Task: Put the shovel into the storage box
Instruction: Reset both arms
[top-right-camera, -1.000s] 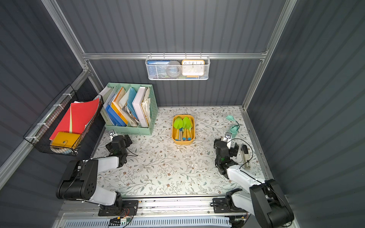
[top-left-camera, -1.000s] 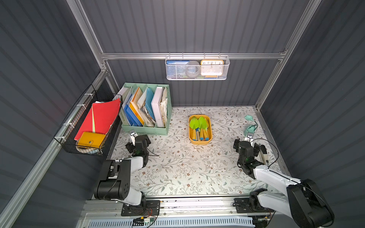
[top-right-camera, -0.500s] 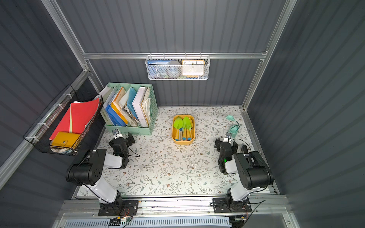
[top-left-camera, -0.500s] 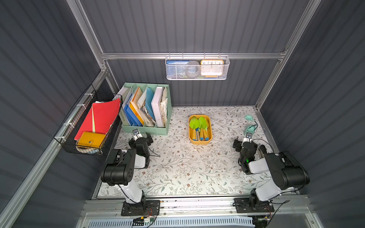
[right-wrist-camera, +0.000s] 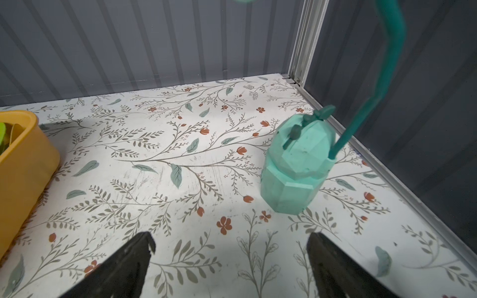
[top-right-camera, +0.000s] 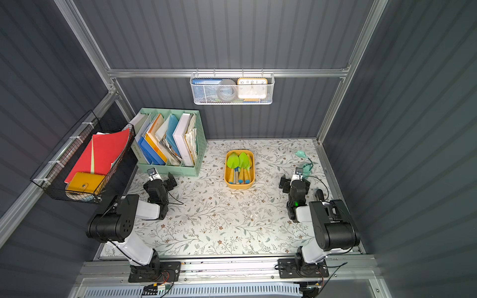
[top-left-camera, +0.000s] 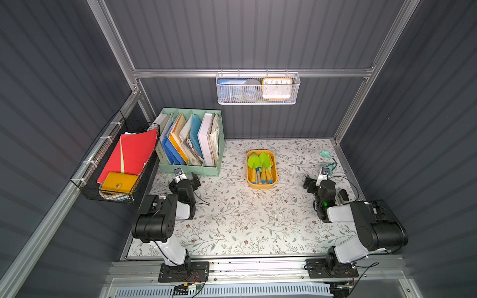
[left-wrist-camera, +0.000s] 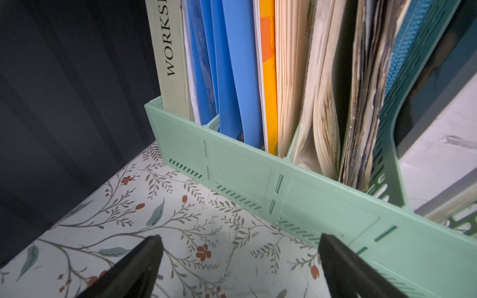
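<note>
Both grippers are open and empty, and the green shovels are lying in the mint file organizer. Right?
No. The green shovels lie in the yellow storage box, not the mint file organizer, as both top views show. The left gripper and right gripper are indeed open and empty.

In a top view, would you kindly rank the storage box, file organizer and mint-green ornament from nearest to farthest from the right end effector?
1. Mint-green ornament, just ahead, far right.
2. Storage box, toward the middle.
3. File organizer, back left.
</note>
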Robot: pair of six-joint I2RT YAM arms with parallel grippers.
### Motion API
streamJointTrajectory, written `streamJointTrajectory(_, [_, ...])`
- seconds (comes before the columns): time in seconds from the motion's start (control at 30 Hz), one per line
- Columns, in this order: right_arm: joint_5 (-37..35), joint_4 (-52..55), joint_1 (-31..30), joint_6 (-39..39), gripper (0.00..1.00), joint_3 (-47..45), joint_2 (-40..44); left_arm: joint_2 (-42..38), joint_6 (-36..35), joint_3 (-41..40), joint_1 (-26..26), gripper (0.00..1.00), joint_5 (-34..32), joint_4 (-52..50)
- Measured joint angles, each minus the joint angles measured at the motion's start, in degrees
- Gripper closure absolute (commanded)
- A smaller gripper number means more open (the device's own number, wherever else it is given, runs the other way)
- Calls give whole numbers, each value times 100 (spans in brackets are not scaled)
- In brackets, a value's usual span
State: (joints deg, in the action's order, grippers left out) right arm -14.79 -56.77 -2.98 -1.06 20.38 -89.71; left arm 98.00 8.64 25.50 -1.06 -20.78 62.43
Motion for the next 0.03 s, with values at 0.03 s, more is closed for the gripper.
streamJointTrajectory(0.03, [4, 11, 0, -2, 1, 0, 0, 0, 0, 0, 0, 0, 0, 0])
